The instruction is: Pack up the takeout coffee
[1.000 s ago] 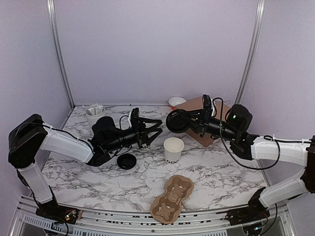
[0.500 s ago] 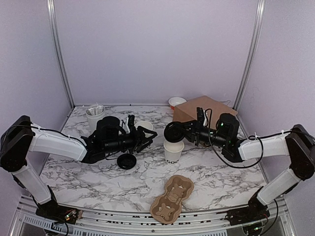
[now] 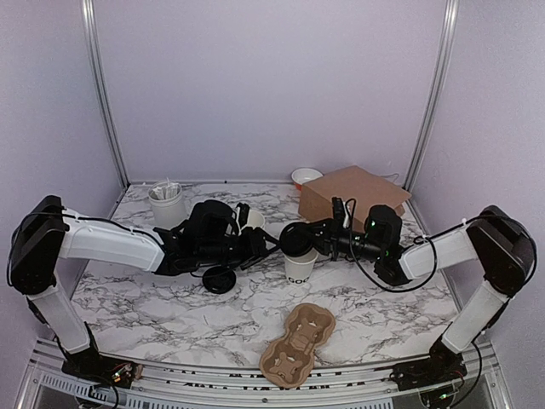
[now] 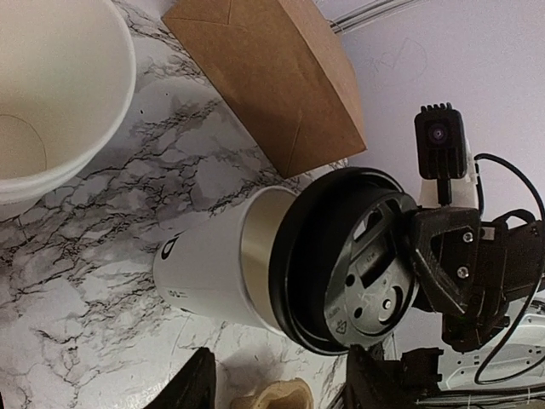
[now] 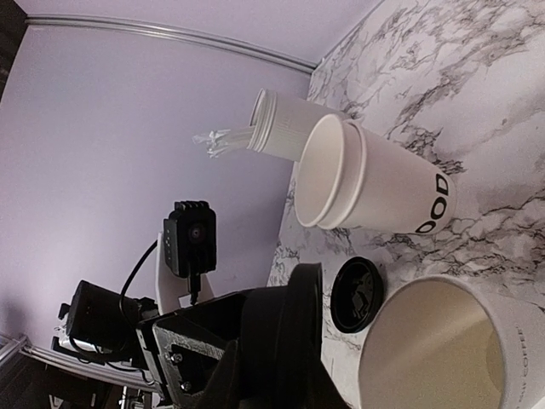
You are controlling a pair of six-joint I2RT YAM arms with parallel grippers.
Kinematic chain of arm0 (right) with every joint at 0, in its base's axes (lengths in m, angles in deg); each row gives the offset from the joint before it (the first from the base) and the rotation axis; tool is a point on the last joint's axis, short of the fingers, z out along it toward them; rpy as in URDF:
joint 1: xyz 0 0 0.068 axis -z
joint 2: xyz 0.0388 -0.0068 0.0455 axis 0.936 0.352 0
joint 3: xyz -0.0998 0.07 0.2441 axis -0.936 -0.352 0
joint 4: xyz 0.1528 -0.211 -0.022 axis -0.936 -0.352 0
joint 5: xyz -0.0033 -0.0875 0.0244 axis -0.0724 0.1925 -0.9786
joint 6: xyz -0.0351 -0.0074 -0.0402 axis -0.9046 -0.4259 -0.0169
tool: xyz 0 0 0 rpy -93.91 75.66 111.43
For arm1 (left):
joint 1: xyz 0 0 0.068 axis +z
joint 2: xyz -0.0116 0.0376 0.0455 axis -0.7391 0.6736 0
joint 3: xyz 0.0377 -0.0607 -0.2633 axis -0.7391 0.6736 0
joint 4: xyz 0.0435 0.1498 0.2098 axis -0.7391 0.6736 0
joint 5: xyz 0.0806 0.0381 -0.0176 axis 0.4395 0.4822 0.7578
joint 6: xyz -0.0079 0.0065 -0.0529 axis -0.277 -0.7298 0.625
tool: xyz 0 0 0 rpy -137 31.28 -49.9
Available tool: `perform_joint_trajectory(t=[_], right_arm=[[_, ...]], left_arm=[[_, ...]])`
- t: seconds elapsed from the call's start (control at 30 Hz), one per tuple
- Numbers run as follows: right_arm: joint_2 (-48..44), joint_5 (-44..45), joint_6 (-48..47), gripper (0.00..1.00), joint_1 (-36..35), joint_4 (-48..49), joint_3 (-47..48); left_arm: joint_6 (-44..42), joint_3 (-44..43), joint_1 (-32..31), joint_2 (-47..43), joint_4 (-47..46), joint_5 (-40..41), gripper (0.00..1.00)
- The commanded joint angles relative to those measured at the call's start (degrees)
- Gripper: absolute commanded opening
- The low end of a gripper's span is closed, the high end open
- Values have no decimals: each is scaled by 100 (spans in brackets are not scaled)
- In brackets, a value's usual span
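The takeout cup (image 3: 300,266) stands mid-table, white with black lettering, its mouth uncovered in the right wrist view (image 5: 443,349). My right gripper (image 3: 317,236) is shut on a black lid (image 3: 294,239), held tilted against the cup's rim. In the left wrist view the lid (image 4: 349,260) overlaps the top of the cup (image 4: 213,273). In the right wrist view the lid (image 5: 306,328) shows edge-on in the gripper (image 5: 294,366). My left gripper (image 3: 260,243) is open and empty just left of the cup, its fingertips (image 4: 197,385) low in its own view.
A second white cup (image 3: 249,220) stands behind my left gripper. A second black lid (image 3: 220,279) lies on the table. A canister of sticks (image 3: 168,203) is back left; a small bowl (image 3: 306,176) and brown box (image 3: 353,194) back right. A cardboard cup carrier (image 3: 298,343) lies near front.
My right gripper has come down and left, bringing the lid to the cup's rim. My left gripper has come down and turned.
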Motion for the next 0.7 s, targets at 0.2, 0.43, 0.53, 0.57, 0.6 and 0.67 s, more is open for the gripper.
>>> perform_joint_trajectory(t=[0.2,0.43,0.53,0.57,0.6,0.67], right_arm=[[168,-8,-125,7,56,56,67],[184,101,-224,8,75,-68,40],[167,117,-236,8,106,-78,13],[156,120,-236,8,115,-71,-3],[142,137,-236,8,119,-72,-16],[130,155,-244,8,125,-86,-40]], left_arm=[[-458,-548,-77,381,758,277,53],[-582,-775,-86,508,1078,436,53],[-615,-830,-86,555,1145,473,53],[-612,-830,-86,560,1145,486,53],[-616,-838,-86,564,1145,495,53],[-617,-844,-85,585,1155,491,53]])
